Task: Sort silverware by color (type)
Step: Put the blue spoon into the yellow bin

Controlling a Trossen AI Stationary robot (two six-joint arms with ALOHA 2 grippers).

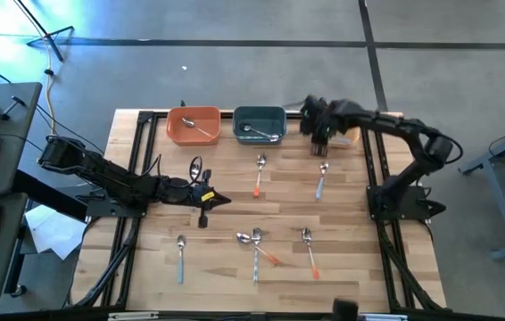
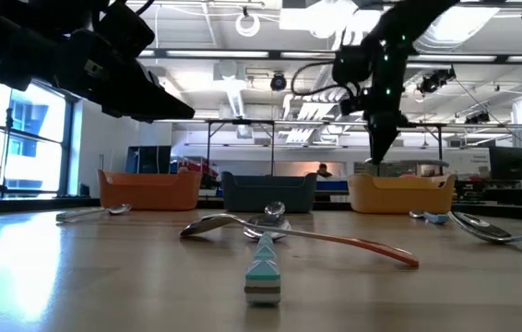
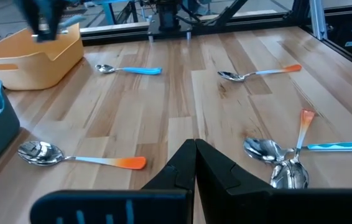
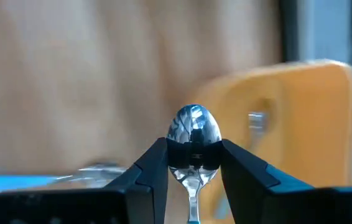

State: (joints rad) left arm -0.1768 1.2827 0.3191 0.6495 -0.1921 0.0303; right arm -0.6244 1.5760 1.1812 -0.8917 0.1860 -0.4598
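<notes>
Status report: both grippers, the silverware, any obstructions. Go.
Right gripper holding a spoon, over the yellow bowl. Left gripper shut, empty, mid-table. Six spoons loose on the table. Nothing in the way.

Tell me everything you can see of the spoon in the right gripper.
The spoon has a shiny, mirror-like metal bowl reflecting the room. The right gripper holds it just below the bowl, a dark finger on each side, bowl pointing away from the wrist. Its handle is mostly hidden. It hangs by the yellow bowl, at the table's far right.
</notes>
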